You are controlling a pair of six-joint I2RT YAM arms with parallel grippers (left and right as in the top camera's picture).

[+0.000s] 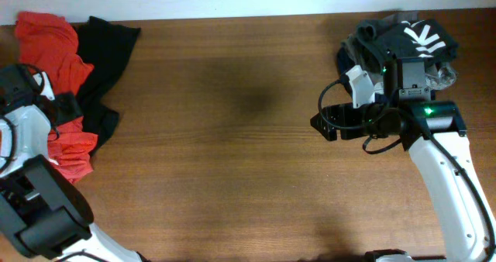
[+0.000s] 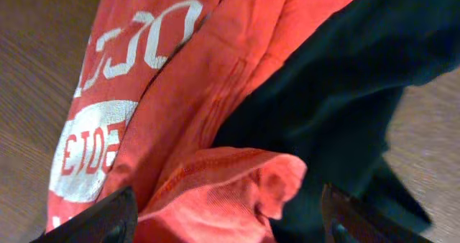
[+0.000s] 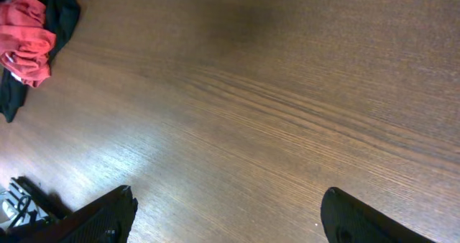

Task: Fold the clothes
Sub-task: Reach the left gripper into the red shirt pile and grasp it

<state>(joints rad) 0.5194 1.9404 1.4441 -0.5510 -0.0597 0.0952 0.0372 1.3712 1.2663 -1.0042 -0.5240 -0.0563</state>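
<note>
The orange-red T-shirt (image 1: pixel 58 56) lies crumpled at the table's far left, partly on a plain black garment (image 1: pixel 108 45). My left gripper (image 1: pixel 68 107) hovers over this heap. In the left wrist view its fingers (image 2: pixel 226 221) are open, spread either side of a raised fold of the shirt (image 2: pixel 180 92), whose white chest lettering shows upside down. The black garment (image 2: pixel 345 78) lies to the right of the fold. My right gripper (image 1: pixel 322 126) is open and empty over bare wood (image 3: pixel 226 214), far from the shirt (image 3: pixel 25 34).
A pile of dark clothes with a white pattern (image 1: pixel 411 37) sits at the back right, behind the right arm. The wooden table (image 1: pixel 232 138) stretches between the two heaps. The left arm's base fills the front left corner.
</note>
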